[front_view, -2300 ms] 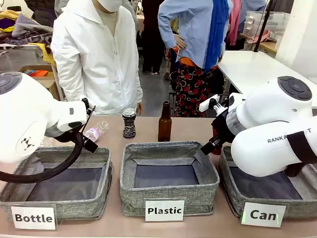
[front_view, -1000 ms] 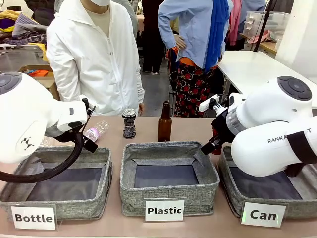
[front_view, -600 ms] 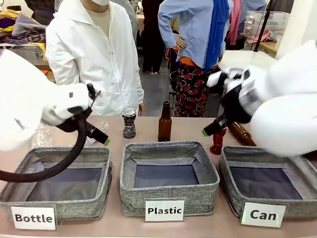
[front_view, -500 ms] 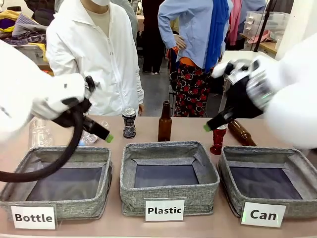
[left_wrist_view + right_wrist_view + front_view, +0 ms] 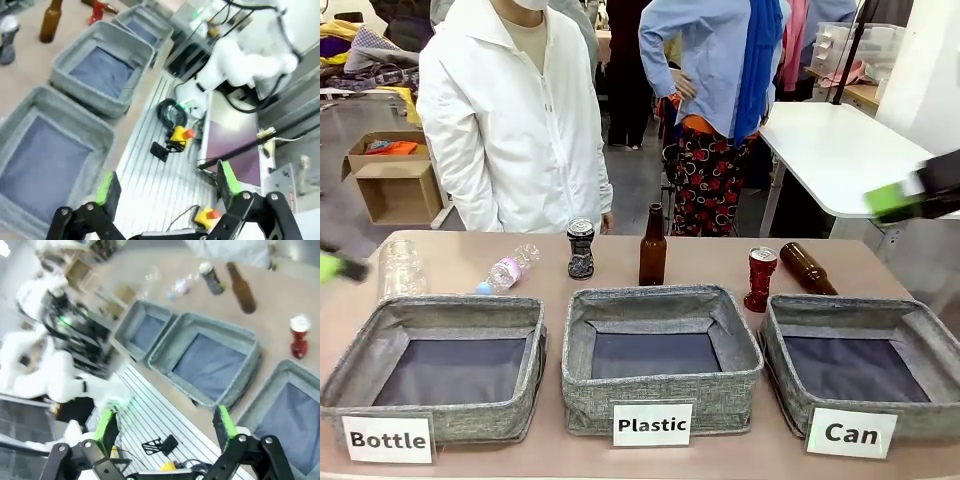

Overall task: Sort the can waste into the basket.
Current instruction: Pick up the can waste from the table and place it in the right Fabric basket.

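Note:
The dented red can stands upright just behind the grey "Can" basket at the right. Left of the middle, the black patterned can stands upright behind the "Plastic" basket. My left gripper is a blurred green tip at the far left edge. My right gripper is high at the far right. Each wrist view shows its own gripper open and holding nothing: left gripper, right gripper. From above, the red can, black can and "Can" basket are far below.
A brown bottle stands upright beside the black can, and another lies right of the red can. A clear plastic bottle lies near the "Bottle" basket. A clear container stands far left. A person in white stands across the table.
Both arms have swung up and outward from over the baskets to the picture's edges. This uncovers the red can and the lying brown bottle. The cans have not moved.

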